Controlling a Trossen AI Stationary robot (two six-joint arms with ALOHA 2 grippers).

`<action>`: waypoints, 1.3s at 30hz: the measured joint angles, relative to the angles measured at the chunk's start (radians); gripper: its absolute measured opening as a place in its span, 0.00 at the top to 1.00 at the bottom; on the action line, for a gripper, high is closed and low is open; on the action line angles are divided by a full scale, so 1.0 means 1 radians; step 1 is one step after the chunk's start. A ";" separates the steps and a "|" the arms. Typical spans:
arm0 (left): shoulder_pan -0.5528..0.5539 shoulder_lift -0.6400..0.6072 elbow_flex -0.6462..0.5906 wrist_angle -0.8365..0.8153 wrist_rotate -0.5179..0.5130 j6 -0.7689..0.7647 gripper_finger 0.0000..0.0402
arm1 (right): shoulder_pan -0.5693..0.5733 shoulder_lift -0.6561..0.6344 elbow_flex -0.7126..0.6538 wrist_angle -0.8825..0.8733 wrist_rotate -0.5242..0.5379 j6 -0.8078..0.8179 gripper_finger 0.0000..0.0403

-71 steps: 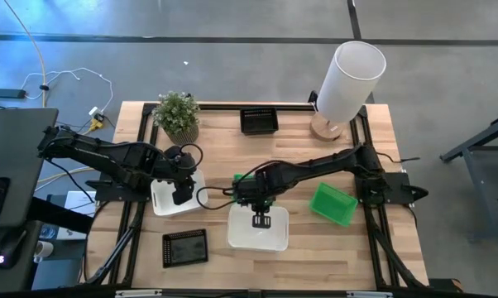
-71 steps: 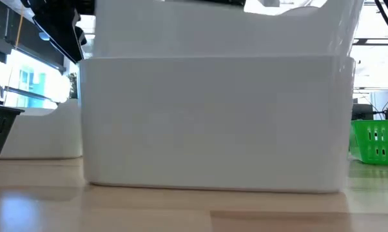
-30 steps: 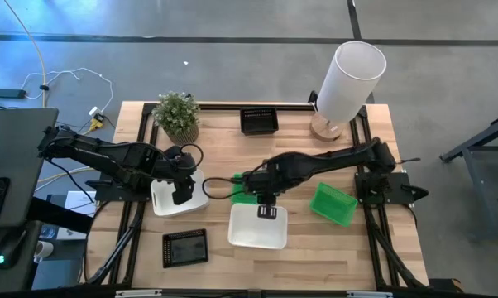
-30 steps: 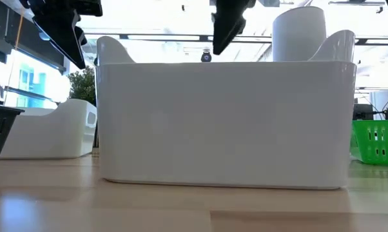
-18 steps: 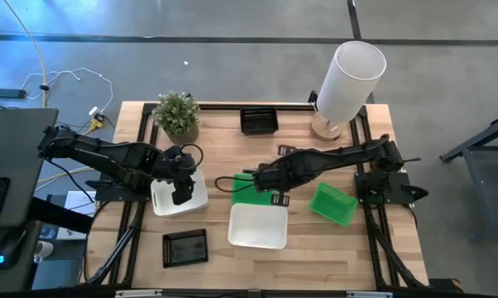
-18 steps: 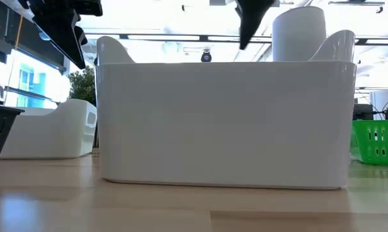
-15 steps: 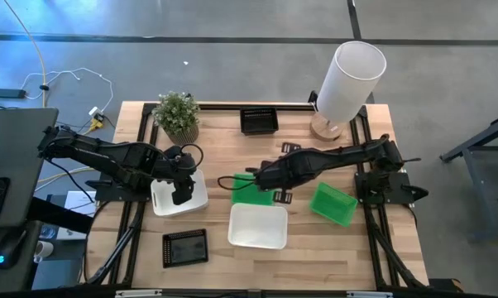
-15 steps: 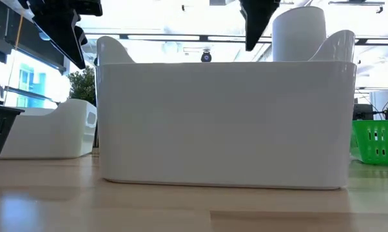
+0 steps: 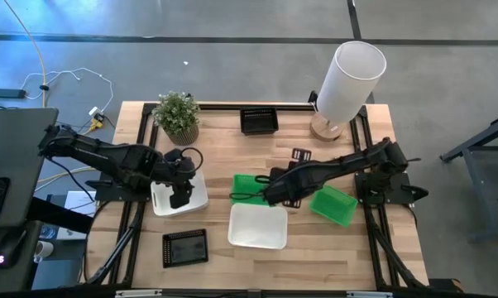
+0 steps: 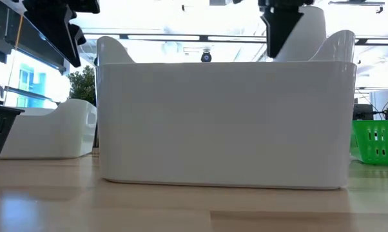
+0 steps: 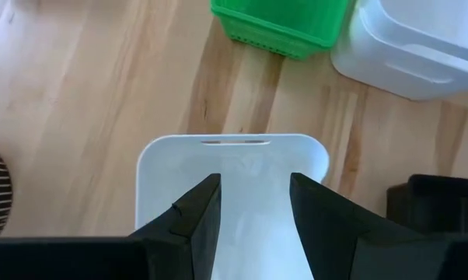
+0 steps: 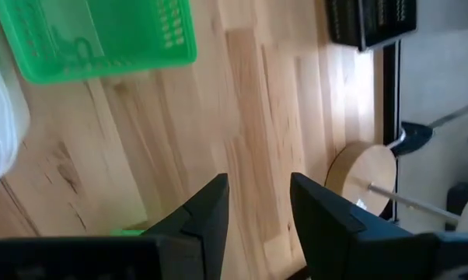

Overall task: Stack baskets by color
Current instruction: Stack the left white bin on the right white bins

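The baskets look like thin, light, stiff moulded plastic, probably slick on their smooth walls, so a pinch over a rim or through a handle slot seems the surest hold. A large white basket (image 9: 258, 226) sits at the near middle of the table, a smaller white basket (image 9: 179, 195) to its left, green baskets at the centre (image 9: 250, 187) and right (image 9: 332, 204), black baskets at near left (image 9: 185, 247) and far middle (image 9: 259, 121). The left gripper (image 9: 181, 197) hovers over the smaller white basket, fingers apart and holding nothing. The right gripper (image 9: 299, 156) hangs above bare wood between the green baskets, fingers parted and empty. In the low view the large white basket blocks most of the table, and how many baskets are nested inside each other cannot be made out
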State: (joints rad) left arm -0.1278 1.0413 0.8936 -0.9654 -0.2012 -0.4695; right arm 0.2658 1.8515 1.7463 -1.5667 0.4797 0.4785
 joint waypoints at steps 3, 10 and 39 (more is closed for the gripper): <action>-0.021 0.000 0.000 -0.001 0.001 -0.018 0.65 | 0.007 -0.023 -0.057 0.000 -0.002 0.038 0.69; -0.079 0.000 0.000 -0.003 0.025 -0.069 0.65 | 0.012 -0.119 -0.206 0.009 -0.001 0.132 0.69; -0.246 0.334 0.000 -0.011 0.104 -0.321 0.65 | 0.012 -0.388 -0.468 0.286 -0.019 0.217 0.69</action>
State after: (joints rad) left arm -0.3740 1.3756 0.8932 -0.9761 -0.0972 -0.7902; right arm 0.2775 1.4639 1.2778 -1.2809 0.4611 0.6955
